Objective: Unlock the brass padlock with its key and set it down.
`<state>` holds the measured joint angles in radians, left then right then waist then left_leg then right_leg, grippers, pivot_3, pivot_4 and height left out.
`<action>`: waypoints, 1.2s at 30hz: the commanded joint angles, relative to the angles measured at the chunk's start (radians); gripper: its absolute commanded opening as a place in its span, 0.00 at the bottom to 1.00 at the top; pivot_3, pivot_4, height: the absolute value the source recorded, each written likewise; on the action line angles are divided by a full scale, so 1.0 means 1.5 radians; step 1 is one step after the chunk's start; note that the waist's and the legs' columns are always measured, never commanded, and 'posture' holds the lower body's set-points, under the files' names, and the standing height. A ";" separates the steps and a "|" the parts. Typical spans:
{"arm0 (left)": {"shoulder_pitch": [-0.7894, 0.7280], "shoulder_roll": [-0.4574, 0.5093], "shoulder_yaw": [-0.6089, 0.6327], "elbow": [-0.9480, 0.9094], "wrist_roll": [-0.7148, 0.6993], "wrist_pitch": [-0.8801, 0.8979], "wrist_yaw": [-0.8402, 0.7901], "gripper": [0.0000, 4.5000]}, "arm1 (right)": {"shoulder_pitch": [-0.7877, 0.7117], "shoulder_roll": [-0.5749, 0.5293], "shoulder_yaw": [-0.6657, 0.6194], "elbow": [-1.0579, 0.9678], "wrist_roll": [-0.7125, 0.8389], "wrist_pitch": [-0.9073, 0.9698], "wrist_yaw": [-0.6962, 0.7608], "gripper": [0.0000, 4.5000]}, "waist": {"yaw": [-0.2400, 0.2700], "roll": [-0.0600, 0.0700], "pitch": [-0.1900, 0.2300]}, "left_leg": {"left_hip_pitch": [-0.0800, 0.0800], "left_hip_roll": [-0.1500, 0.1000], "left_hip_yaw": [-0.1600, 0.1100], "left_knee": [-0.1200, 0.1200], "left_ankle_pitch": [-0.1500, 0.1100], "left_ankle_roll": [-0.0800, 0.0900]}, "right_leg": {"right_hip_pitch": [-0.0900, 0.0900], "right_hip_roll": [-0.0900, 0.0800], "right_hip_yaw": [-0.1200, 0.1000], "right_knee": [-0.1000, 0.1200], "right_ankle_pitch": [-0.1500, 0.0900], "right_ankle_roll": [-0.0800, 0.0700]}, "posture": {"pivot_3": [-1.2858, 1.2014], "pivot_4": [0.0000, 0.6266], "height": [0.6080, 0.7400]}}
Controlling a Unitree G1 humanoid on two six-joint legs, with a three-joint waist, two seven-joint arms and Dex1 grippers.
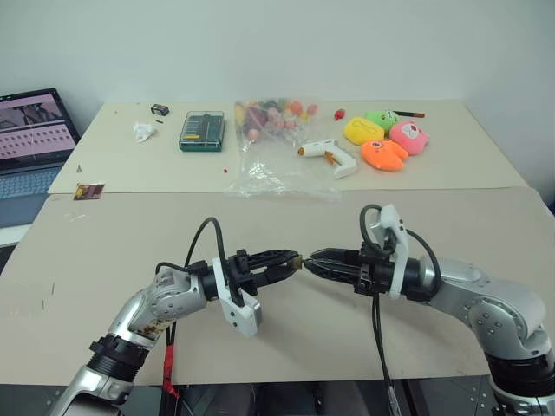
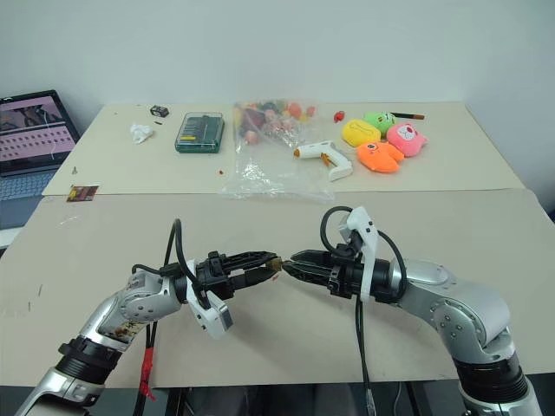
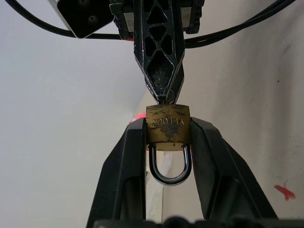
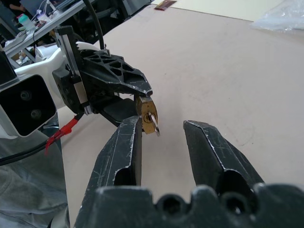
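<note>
The brass padlock [image 3: 167, 128] hangs above the table's front part, its silvery shackle [image 3: 170, 168] pointing back along my left gripper [image 3: 167, 124], which is shut on the lock's body. A small silvery key [image 4: 154, 123] sticks out of the padlock [image 4: 146, 116] toward my right gripper [image 4: 162, 126]. That gripper is open, its fingers [image 4: 128, 142] on either side of the key without clamping it. In the head views the two grippers meet tip to tip, left gripper [image 1: 286, 260] and right gripper [image 1: 316, 260], with the padlock [image 1: 297, 259] between them.
On the table's far part lie a clear plastic bag of colourful items [image 1: 273, 130], a green tool case [image 1: 202, 130], a white handheld tool [image 1: 331, 154], plush toys [image 1: 386, 139] and crumpled paper [image 1: 144, 131]. A laptop [image 1: 30, 139] stands off the left edge.
</note>
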<state>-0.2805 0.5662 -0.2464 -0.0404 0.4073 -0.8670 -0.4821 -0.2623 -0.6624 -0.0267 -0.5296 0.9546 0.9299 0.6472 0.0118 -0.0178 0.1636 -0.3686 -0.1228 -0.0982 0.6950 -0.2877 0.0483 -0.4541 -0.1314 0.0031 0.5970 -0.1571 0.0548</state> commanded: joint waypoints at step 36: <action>-0.092 -0.010 0.057 -0.019 0.245 -0.120 0.215 0.18 | -0.050 0.057 -0.076 0.081 0.292 0.135 -0.206 0.01 | 0.001 0.000 0.000 | 0.000 0.000 0.000 0.000 0.000 0.000 | 0.000 0.000 0.001 0.000 0.001 0.000 | 0.52 0.24 1.00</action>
<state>-0.3924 0.5693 -0.1548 -0.0238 0.7508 -0.9982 -0.2250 -0.3201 -0.5778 -0.1265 -0.4203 1.3239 1.1092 0.3962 0.0128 -0.0178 0.1635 -0.3687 -0.1228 -0.0976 0.6947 -0.2878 0.0485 -0.4542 -0.1314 0.0041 0.5965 -0.1563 0.0544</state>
